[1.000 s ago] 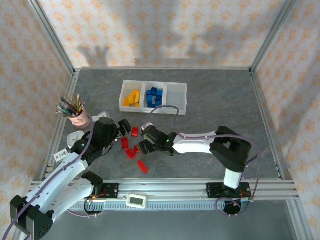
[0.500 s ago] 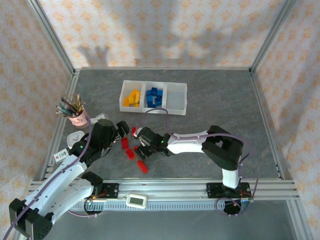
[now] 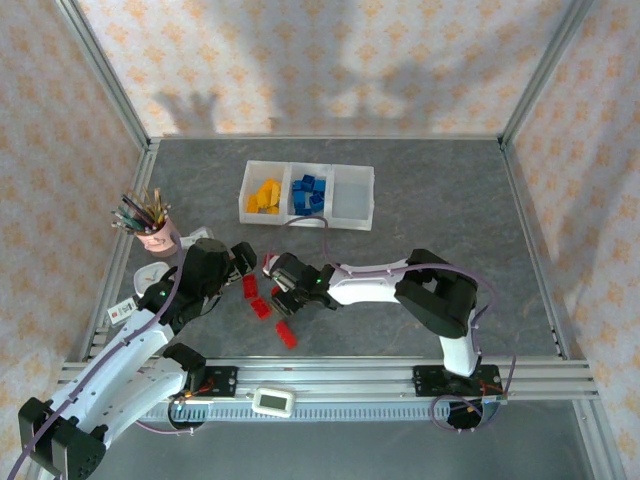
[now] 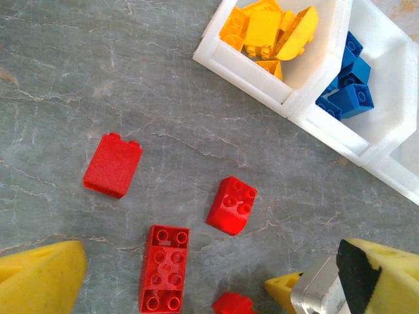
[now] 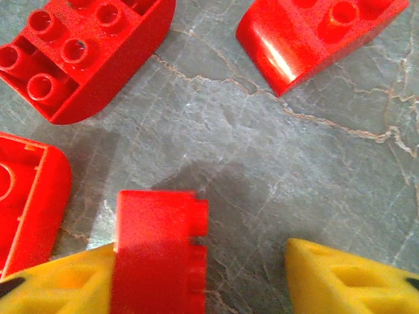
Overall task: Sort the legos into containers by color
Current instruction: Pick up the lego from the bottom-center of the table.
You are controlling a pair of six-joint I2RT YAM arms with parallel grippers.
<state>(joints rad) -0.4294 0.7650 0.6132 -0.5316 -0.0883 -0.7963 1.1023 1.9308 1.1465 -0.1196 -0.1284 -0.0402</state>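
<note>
The containers (image 3: 356, 196) stand as one white tray at the back, with yellow legos (image 3: 264, 194) in the left bin and blue legos (image 3: 308, 192) in the middle bin. Several red legos (image 3: 261, 306) lie loose on the grey table. My right gripper (image 5: 203, 281) is low among them, open. A red brick (image 5: 159, 252) stands between its fingers against the left fingertip (image 5: 59, 281), with a gap to the right one. My left gripper (image 4: 209, 288) hovers open over other red bricks (image 4: 163, 268), holding nothing.
A pink cup of pencils (image 3: 155, 230) stands at the left, with small white items beside it. A white device (image 3: 272, 401) lies on the front rail. The tray's yellow bin (image 4: 268, 26) and blue bin (image 4: 350, 91) lie ahead of the left gripper.
My right gripper has slid left into the group of red bricks and narrowed its jaws around one. The left arm has barely moved.
</note>
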